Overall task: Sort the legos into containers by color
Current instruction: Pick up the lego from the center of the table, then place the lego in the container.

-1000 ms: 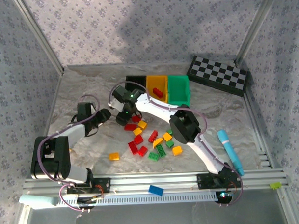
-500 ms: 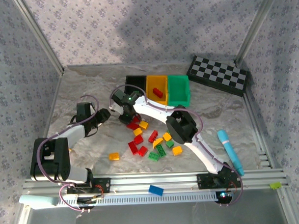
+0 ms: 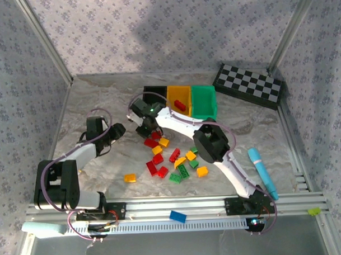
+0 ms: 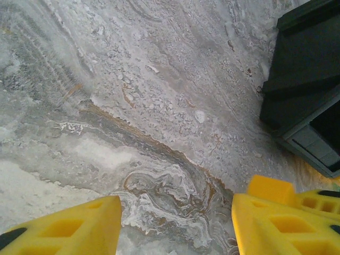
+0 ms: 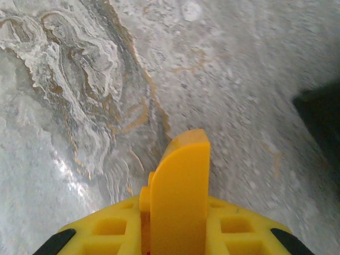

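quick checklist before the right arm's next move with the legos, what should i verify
1. right gripper shut: ok; a brick in its grip: cannot tell.
2. left gripper open, nothing held: ok.
3. black bin, yellow bin and green bin upright, open, side by side: ok.
4. yellow bin's contents match its colour: not ok, a red brick lies in it.
5. table free of loose legos: not ok, many lie scattered in front of the bins.
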{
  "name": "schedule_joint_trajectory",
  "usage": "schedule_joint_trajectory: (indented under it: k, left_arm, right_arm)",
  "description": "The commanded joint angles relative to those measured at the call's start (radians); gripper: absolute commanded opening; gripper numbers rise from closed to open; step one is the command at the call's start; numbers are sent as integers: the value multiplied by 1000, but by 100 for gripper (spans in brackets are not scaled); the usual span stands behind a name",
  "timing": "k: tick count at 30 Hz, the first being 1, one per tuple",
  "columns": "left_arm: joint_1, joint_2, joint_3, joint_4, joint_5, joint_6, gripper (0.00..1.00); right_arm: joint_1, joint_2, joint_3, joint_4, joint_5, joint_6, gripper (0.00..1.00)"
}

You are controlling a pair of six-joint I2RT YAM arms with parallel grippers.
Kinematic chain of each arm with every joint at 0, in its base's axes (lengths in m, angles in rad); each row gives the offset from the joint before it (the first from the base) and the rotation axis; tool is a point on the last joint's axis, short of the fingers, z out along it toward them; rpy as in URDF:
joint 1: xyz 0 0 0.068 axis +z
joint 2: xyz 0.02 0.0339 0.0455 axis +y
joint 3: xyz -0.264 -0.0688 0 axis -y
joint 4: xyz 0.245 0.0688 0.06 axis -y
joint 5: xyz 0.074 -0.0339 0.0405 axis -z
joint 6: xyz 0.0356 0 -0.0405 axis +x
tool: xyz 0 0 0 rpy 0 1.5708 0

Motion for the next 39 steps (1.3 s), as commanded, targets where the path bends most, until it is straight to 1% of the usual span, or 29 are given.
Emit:
schedule_joint_trajectory:
  k: [1, 3, 9, 11, 14, 20, 23, 29, 31, 33, 37, 39]
  left_arm:
    - [6, -33, -14, 20, -5, -8, 57]
    - [6, -42, -23, 30, -6, -9, 57]
    - [6, -53, -31, 39, -3, -10, 57]
    - [6, -55, -33, 41, -4, -10, 57]
    - [6, -59, -41, 49, -3, -16, 57]
    - [-2, -54, -54, 84, 14, -27, 57]
    - [-7, -52, -50, 80, 17, -25, 57]
    - [-25, -53, -50, 86, 9, -21, 57]
    - [-34, -60, -50, 89, 7, -18, 57]
    - [-52, -73, -50, 88, -10, -5, 57]
    - [-82, -99, -35, 58, -42, 33, 57]
    - [-92, -110, -36, 59, -48, 43, 57]
  right_arm:
    - [-49, -178, -111, 107, -6, 108, 21]
    - [-87, -256, -222, 189, 10, 164, 21]
    - [-222, -435, -475, 344, 105, 314, 21]
    - [-265, -489, -545, 380, 142, 360, 22]
    - [-325, -538, -617, 426, 162, 426, 22]
    - [-403, -551, -658, 427, 214, 460, 22]
    - [-430, -552, -669, 428, 213, 462, 22]
    - [-451, -551, -681, 420, 218, 463, 24]
    - [-457, -554, -688, 418, 219, 467, 27]
    - [-459, -565, -698, 418, 218, 468, 33]
    - [-452, -584, -714, 415, 221, 452, 41]
    - [-449, -594, -720, 406, 221, 449, 42]
